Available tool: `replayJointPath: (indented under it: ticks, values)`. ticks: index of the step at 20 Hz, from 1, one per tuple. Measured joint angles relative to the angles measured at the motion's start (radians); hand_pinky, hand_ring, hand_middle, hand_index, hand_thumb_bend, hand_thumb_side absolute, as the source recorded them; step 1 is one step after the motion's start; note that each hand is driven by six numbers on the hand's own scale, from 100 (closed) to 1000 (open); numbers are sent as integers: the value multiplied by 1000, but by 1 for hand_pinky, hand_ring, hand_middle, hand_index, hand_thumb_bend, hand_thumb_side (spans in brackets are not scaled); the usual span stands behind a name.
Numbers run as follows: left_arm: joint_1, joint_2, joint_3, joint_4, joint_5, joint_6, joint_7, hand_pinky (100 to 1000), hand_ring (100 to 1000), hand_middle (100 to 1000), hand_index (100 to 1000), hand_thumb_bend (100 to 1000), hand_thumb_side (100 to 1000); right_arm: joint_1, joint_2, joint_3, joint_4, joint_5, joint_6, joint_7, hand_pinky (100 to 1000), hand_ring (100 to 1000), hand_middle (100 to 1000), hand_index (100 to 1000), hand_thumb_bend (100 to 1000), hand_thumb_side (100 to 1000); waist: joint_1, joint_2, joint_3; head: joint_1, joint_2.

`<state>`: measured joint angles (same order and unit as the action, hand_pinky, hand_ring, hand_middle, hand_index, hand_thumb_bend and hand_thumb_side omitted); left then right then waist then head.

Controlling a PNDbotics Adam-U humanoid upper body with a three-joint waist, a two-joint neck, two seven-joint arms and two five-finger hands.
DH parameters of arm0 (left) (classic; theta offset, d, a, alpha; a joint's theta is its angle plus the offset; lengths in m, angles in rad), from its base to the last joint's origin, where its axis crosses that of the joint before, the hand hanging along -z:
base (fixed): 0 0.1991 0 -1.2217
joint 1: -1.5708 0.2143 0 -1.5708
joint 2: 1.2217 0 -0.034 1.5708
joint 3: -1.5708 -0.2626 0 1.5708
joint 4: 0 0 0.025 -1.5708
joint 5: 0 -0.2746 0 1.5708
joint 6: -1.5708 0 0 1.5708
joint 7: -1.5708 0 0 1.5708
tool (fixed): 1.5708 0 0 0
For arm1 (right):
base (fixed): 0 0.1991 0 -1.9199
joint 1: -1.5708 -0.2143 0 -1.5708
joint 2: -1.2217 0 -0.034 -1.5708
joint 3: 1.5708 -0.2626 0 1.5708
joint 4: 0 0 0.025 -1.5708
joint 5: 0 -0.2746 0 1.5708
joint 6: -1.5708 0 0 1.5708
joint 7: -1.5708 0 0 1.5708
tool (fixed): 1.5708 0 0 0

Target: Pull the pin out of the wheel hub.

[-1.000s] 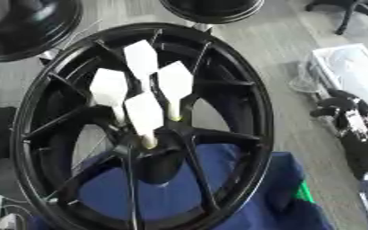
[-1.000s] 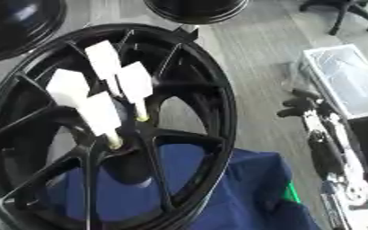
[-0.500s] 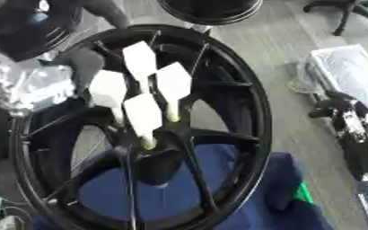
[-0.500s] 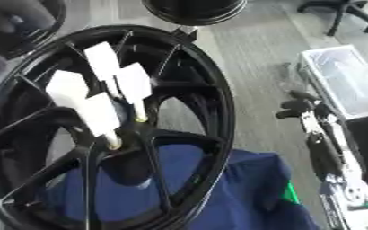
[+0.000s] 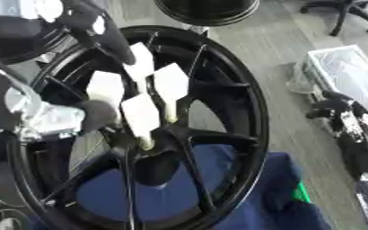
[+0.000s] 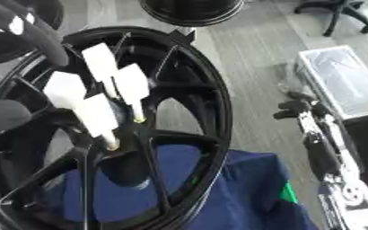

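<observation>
Black wheel hub [image 5: 242, 112] lying on a blue cloth [image 6: 242, 188], with 4 white-handled pins [image 5: 142, 117] standing in its centre, tips sunk in the bolt holes. Left robot hand [image 5: 93, 27] blurred over the rim's upper left, close to the pins, contact and finger state impossible to tell. Right robot hand [image 6: 313, 130] resting open at the right edge, partly cut off.

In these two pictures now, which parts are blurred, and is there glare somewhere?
Left eye view: the left hand and its arm are smeared, the pins stay fairly readable. Right eye view: the right hand at the edge looks soft; the wheel hub rim shows pale sheen, no strong glare.
</observation>
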<state>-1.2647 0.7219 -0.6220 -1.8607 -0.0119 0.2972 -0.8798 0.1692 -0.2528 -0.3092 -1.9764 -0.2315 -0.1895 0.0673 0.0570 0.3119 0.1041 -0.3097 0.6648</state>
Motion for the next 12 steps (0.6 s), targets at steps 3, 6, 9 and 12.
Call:
replayJointPath:
  ticks: [3, 6, 9, 12]
  values:
    - [0, -12, 4, 62, -74, -70, -16, 897, 939, 795, 841, 408, 362, 0, -3, 2, 0, 0, 2, 2, 1000, 625, 619, 796, 100, 664, 0, 0, -2, 0, 0]
    - [6, -24, 15, 127, -127, -137, -23, 894, 937, 792, 836, 405, 360, 0, -7, 3, 0, 0, 4, 4, 1000, 625, 618, 796, 100, 666, 0, -1, -5, 0, 0]
    - [7, -38, 29, 192, -147, -196, -26, 886, 937, 781, 830, 372, 391, 0, -7, 4, 0, 0, 7, 7, 1000, 626, 618, 796, 100, 669, 0, -1, -6, 0, 0]
    - [7, -54, 40, 253, -146, -243, -27, 880, 934, 775, 828, 376, 396, -1, -7, 7, 0, 0, 10, 8, 1000, 626, 618, 796, 100, 670, -1, -1, -6, 0, 0]
